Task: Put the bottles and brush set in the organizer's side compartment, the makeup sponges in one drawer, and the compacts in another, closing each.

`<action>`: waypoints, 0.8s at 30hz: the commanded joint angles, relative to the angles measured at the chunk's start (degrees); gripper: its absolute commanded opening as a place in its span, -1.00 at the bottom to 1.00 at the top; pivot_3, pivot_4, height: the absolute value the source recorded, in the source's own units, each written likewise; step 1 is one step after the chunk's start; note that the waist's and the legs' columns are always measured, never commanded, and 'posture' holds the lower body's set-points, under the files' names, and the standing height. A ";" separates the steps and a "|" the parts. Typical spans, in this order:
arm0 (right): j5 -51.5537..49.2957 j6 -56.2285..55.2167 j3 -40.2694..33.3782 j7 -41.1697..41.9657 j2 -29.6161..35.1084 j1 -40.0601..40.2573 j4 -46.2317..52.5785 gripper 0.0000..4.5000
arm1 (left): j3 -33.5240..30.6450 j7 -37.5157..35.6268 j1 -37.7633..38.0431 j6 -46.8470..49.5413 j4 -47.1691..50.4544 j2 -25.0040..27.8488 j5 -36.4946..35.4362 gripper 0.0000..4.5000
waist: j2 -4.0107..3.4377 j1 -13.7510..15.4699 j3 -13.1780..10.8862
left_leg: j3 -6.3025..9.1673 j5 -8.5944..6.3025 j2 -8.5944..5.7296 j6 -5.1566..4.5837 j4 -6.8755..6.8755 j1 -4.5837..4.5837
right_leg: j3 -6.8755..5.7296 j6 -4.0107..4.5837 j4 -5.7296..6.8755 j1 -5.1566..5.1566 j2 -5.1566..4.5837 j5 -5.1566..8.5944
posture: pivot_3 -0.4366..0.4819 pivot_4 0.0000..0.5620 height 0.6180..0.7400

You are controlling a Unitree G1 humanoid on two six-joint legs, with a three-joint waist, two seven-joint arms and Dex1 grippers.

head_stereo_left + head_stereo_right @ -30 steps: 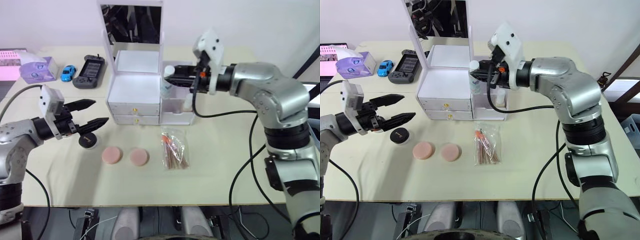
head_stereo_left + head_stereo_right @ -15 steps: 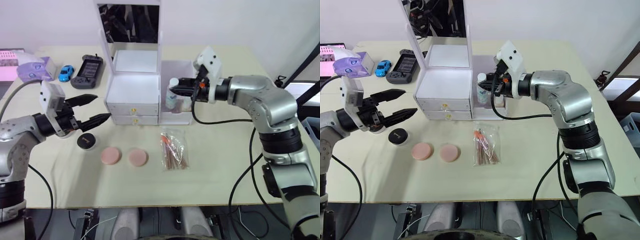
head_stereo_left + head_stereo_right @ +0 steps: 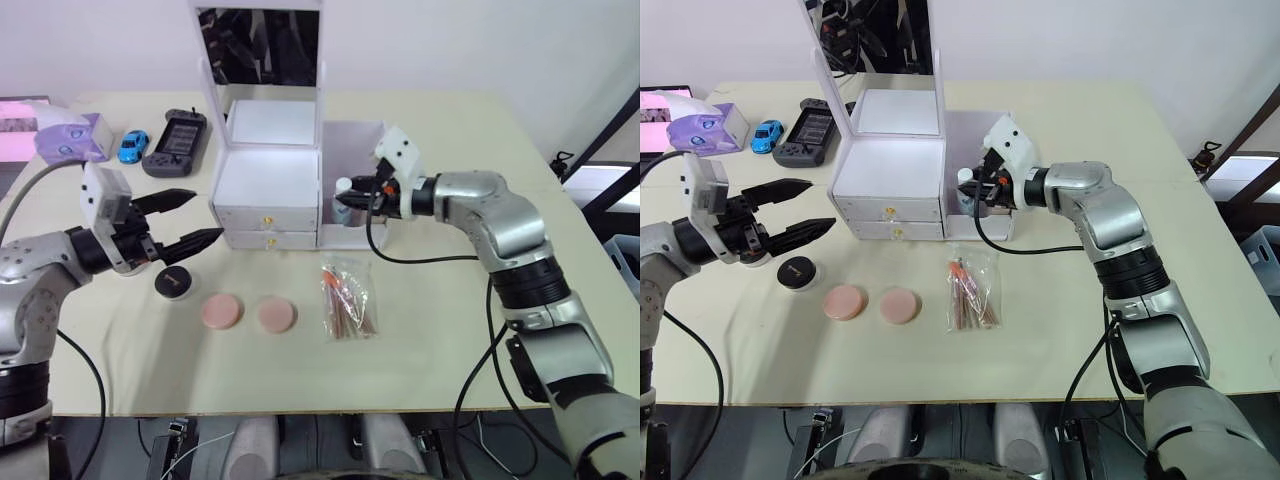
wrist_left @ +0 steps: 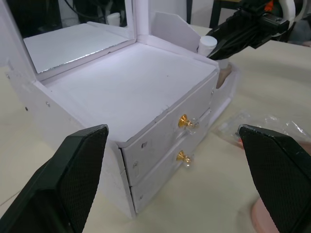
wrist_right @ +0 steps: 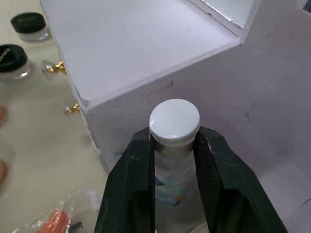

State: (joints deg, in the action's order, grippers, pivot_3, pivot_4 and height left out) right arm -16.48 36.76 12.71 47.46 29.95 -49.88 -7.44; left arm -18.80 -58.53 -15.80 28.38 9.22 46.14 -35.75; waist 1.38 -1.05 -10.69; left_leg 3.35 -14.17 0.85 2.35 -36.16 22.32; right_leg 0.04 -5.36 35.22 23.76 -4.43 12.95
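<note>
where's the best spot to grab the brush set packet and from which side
Take the brush set from straight above, across its short width near the middle, where the bundled handles give the fingers something firm. It lies flat on the table, so a side approach would likely only catch loose crinkly plastic. The right gripper, nearer, is shut on the clear bottle.

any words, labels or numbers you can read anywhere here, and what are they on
Nothing reads in full.
Compacts: light lettering on the black lids, cut off by the picture's edge and too blurred to read.
Clear bottle in the right gripper: blue patterned label, no legible words.
Tissue box: print too small to read.
Brush set: no readable text.
</note>
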 commanded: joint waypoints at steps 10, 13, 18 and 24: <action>-4.96 5.22 -7.14 1.38 0.93 -0.97 7.81 0.98 | 1.70 -1.10 -2.58 -1.82 -0.94 0.12 0.27 1.00 | -0.01 0.07 -0.01 | 0.00 0.00 0.00 0.00 -0.01 0.00 | 0.00 0.00 0.01 0.00 0.00 0.00 | -0.05 -0.47 1.00; -8.14 7.53 -11.62 1.90 3.06 -0.56 10.65 0.98 | 1.45 -1.48 -3.98 -2.23 -2.67 0.11 -0.07 1.00 | -0.01 0.18 0.00 | 0.02 0.00 0.00 0.00 0.01 0.00 | -0.02 -0.03 0.00 0.00 0.00 -0.01 | -0.05 -0.47 1.00; -8.37 1.69 -19.97 5.62 12.29 6.04 9.60 0.98 | -2.63 -4.52 -6.87 -4.89 -13.98 2.69 0.24 1.00 | 0.02 0.42 0.01 | 0.02 0.00 -0.03 0.00 -0.03 0.01 | -0.02 0.02 -0.11 -0.10 -0.01 0.03 | -0.05 -0.47 1.00; -6.29 -10.05 -28.92 8.40 19.95 23.15 10.78 0.98 | -4.29 -8.14 -8.58 -17.99 -37.34 8.76 7.71 1.00 | 0.01 -0.13 0.00 | -0.03 0.00 -0.01 -0.01 0.09 -0.04 | -0.03 -0.02 -0.06 -0.04 -0.01 0.05 | -0.05 -0.47 1.00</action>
State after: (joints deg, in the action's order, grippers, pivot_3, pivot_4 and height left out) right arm -22.62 30.90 -12.12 55.00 48.75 -27.44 2.02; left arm -21.24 -65.78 -23.65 14.28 -24.23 53.12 -29.78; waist 1.39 -1.18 -10.68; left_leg 3.29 -14.17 0.85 2.34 -36.06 22.26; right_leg 0.01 -5.38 35.18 23.74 -4.43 12.99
